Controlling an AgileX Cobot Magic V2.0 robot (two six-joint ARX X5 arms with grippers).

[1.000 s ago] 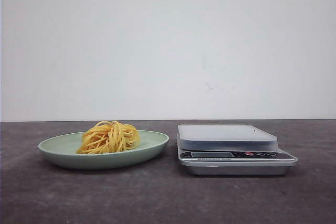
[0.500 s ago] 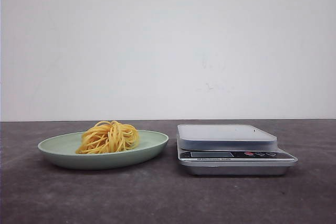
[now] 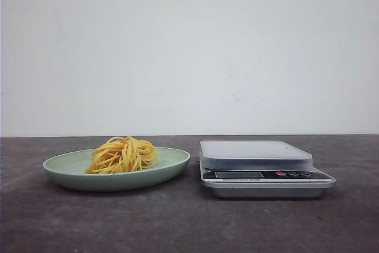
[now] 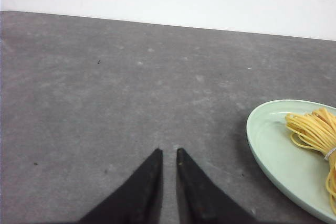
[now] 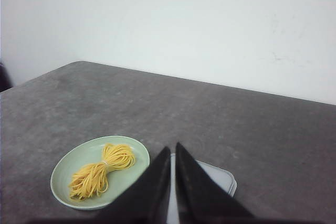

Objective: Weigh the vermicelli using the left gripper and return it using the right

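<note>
A bundle of yellow vermicelli (image 3: 123, 154) lies in a pale green plate (image 3: 71, 169) on a dark grey mottled worktop (image 3: 177, 223), left of centre in the front view, with a silver digital kitchen scale (image 3: 260, 167) just beside the plate to its right, the two apart by a narrow gap. The scale's flat grey weighing platform (image 3: 254, 149) carries nothing, and its display and a row of small buttons face the camera. A plain white wall (image 3: 189, 51) fills the upper part of the frame. Neither arm shows in the front view. In the left wrist view, the left tool (image 4: 169, 153) hovers over bare worktop with its two pointed black fingers (image 4: 149, 182) nearly together, only a thin slit between the tips, and nothing held; the plate and vermicelli sit at the right edge of that frame, well apart from the fingertips. In the right wrist view, the right tool (image 5: 172, 148) hangs higher above the scene, its black fingers (image 5: 194, 187) likewise almost closed on nothing, tips meeting near the frame's lower centre; here the plate with the tied noodle bundle lies lower left of the fingers, and a corner of the scale's platform shows lower right behind them.
</note>
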